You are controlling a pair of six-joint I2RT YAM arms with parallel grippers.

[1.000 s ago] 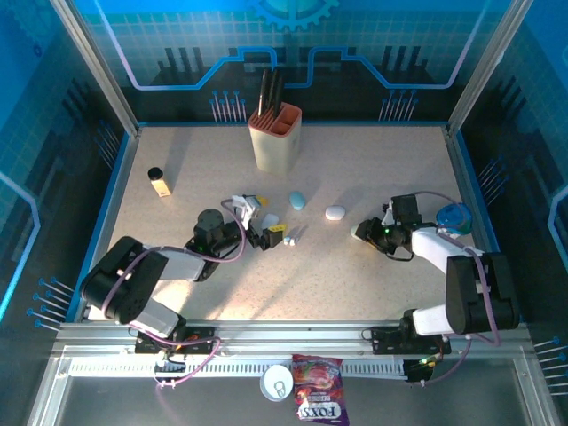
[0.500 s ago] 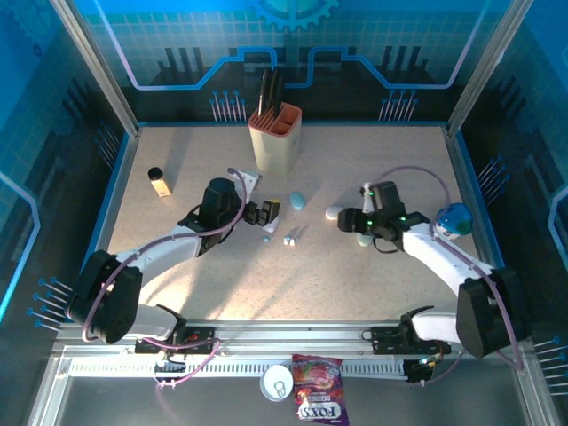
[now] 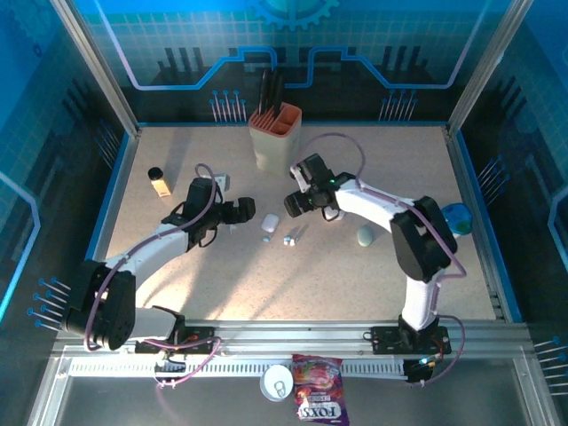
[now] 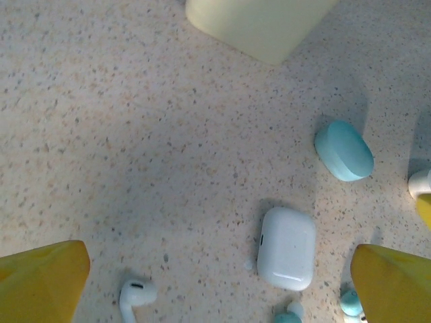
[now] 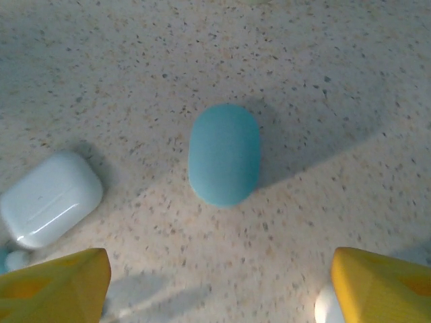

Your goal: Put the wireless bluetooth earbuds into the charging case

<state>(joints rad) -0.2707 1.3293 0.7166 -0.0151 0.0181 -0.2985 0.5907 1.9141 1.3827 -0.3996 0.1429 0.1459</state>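
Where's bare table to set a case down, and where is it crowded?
Free: near half of the table, between arm bases and earbuds; also right of the knife block. Crowded: mid-table, around the white case and teal case, by the left hand and right hand.

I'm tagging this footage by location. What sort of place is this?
Probably a robot lab test cell, not a home: an aluminium frame fences the speckled table, blue circuit-print panels wall it in, and the left arm and right arm are bolted to its near rail.
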